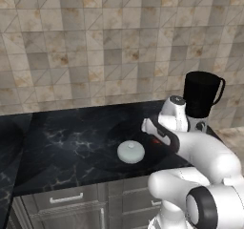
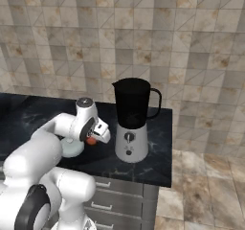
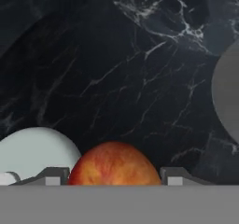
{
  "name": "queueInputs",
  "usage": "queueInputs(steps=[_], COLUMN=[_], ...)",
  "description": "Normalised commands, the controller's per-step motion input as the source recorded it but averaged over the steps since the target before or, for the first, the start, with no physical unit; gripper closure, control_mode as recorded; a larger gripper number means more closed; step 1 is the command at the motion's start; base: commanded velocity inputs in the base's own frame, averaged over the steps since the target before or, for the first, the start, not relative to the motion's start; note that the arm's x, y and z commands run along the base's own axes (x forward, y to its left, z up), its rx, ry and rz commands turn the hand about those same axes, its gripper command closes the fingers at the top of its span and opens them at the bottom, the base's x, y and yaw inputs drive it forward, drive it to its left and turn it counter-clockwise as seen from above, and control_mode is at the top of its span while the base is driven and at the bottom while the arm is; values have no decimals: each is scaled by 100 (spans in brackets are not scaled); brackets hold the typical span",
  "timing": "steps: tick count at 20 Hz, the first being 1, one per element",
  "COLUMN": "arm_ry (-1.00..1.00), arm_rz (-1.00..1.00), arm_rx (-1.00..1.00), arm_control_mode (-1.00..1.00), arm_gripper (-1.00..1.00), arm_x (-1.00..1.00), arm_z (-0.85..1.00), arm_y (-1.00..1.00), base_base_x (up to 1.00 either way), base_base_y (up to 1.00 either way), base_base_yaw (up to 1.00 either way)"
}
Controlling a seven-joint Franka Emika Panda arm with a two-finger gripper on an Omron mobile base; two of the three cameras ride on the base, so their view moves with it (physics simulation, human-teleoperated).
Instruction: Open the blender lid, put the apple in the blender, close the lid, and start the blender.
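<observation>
apple (image 3: 115, 164) sits between the two finger tips in the hand view, red-orange, low over the black marble counter (image 1: 71, 142); in the right base view it shows as a small orange spot under the hand, just left of the blender (image 2: 131, 123); gripper (image 3: 115, 181) looks closed onto the apple, tips hugging both sides, so I read it as gripped; whether it is lifted off the counter or resting on it I cannot tell; blender lid (image 1: 130, 152) is already off, lying knob-up on the counter just beside the apple and the hand, in front of and left of the blender as the left base view has it; the jar top stands open, dark inside, nothing in it that I can see; blender stands at the right end of the counter, dial on the silver base facing out; so step one looks done, step two is at the grasp stage; left to do: carry the apple up over the jar rim and drop it in, fetch the lid and seat it, then turn the dial.
</observation>
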Motion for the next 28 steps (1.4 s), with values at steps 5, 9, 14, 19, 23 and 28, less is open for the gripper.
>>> queueInputs(steps=[5,9,14,19,23,28], arm_ry=[-17,-17,-17,-14,-11,-10], arm_rz=[-1,0,0,-3,-3,-2], arm_rx=[-4,-9,-11,-8,-5,-5], arm_control_mode=[-100,-100,-100,-100,-100,-100], arm_gripper=[100,100,100,100,100,100], arm_x=[-16,-10,-13,-23,-19,-4], arm_z=[100,100,100,100,100,100], arm_y=[0,0,-2,-30,-47,-45], base_base_x=[0,0,0,0,0,0], base_base_y=[0,0,0,0,0,0], base_base_yaw=[0,0,0,0,0,0])
